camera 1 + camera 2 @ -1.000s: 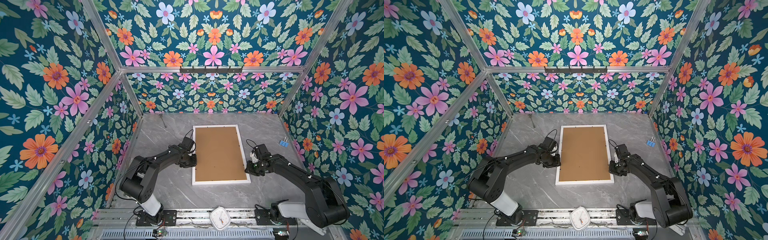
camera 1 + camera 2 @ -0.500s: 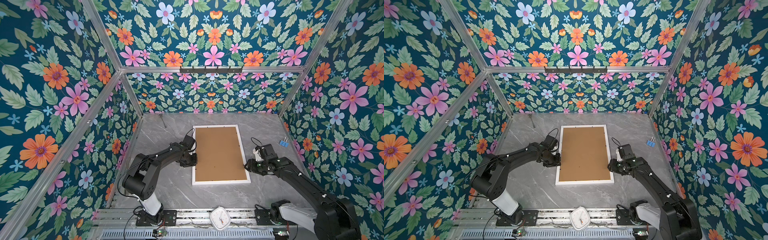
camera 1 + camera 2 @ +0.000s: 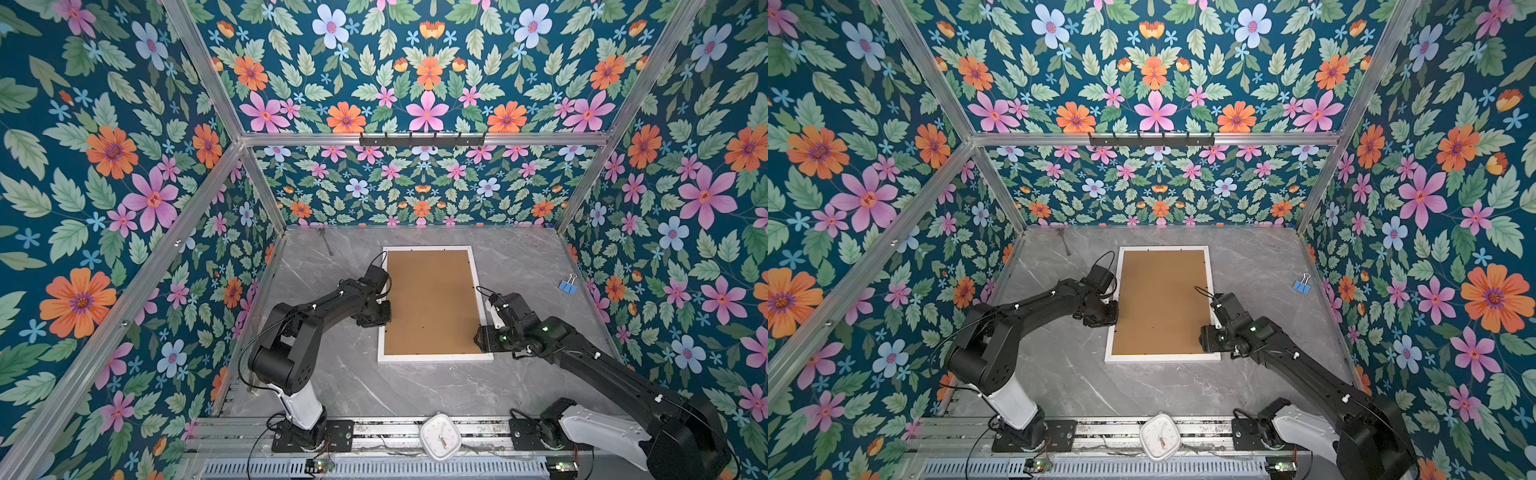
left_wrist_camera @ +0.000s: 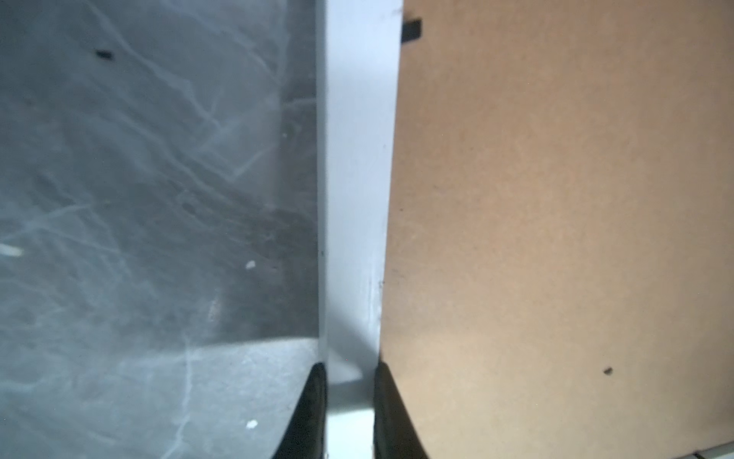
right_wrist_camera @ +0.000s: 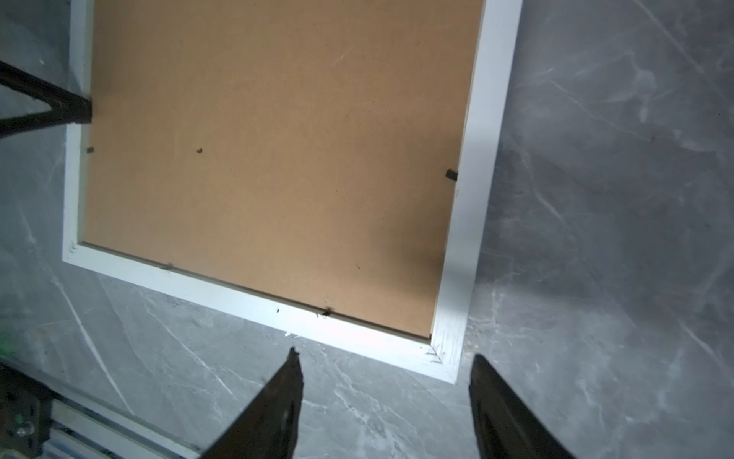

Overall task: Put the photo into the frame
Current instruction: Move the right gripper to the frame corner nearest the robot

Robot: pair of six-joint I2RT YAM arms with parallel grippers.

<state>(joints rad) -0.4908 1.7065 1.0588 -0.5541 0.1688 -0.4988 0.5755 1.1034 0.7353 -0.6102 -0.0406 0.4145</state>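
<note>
Moving: right gripper (image 5: pixel 385 355) is spreading its jaws wide, much wider than a second ago, and its arm is shifting slightly beside the frame (image 3: pixel 434 358).
Holding: left gripper (image 4: pixel 349 367) is still pinching the frame's left rail, likely steadying it.
Lying: the frame is resting face down on the table (image 3: pixel 332 374), shifted slightly, with the backing board (image 3: pixel 430 299) sitting inside.
Hanging: the right gripper is empty by the near right corner, seemingly releasing.
Hiding: the photo is not showing, possibly lying under the board.

Seemingly a robotics lab cell: floral-papered walls (image 3: pixel 124 174) on aluminium framing (image 3: pixel 419 139), marble-look tabletop (image 3: pixel 357 374), two rail-mounted arms (image 3: pixel 316 309).
</note>
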